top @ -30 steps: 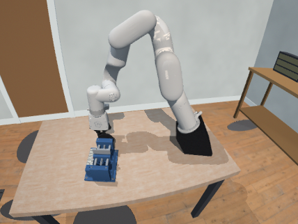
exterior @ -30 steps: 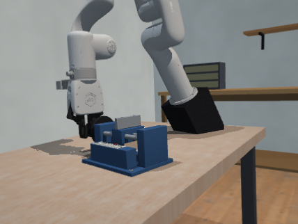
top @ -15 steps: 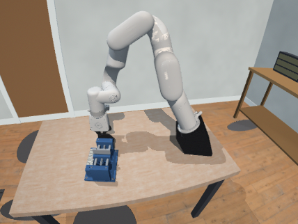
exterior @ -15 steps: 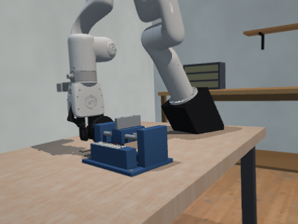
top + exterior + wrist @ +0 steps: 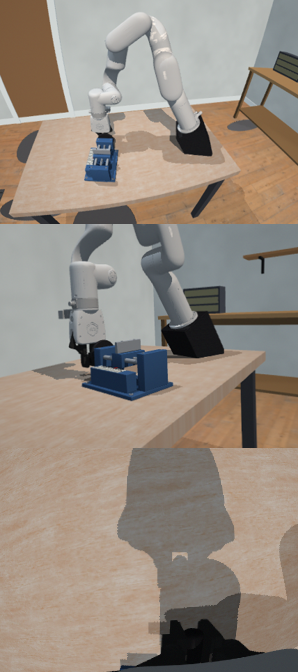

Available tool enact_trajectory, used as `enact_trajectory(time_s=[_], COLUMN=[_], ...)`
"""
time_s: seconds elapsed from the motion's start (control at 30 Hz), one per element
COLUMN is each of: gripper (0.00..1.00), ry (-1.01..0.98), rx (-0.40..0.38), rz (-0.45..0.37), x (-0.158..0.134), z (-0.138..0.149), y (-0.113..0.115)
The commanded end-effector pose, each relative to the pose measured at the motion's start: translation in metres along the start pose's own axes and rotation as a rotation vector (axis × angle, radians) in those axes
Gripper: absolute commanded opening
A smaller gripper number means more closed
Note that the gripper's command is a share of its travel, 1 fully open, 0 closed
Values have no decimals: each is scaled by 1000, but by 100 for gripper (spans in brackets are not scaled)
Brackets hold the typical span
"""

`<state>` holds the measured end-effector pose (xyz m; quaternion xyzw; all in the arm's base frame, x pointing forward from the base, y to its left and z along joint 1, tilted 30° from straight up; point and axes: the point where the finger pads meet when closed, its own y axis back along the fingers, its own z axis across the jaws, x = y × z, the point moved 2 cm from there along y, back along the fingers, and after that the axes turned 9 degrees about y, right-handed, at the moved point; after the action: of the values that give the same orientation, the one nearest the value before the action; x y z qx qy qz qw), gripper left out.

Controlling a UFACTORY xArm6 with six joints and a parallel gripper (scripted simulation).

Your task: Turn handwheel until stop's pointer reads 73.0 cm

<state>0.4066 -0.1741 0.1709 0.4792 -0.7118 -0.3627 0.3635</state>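
A blue stop fixture (image 5: 102,161) sits on the wooden table, with grey rods, a grey stop plate (image 5: 127,346) and a scale strip (image 5: 111,369) along its near side. A dark handwheel (image 5: 101,346) is at its far end. My gripper (image 5: 85,357) points straight down at that end and is shut on the handwheel's handle; it also shows in the top view (image 5: 102,133). The wrist view shows dark finger parts (image 5: 196,644) over the table top. The pointer's reading is too small to tell.
The arm's black base (image 5: 193,137) stands on the table to the right of the fixture. A wooden shelf (image 5: 275,101) with a dark box (image 5: 288,65) stands off the table at the right.
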Motion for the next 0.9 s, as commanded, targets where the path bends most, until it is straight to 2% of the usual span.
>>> enact_trajectory(time_s=[0.0,0.87], gripper=[6,6], ry=[0,0], rx=[1,1], rz=[1,1], x=[0,-3], z=[2,20], y=[-2,-12])
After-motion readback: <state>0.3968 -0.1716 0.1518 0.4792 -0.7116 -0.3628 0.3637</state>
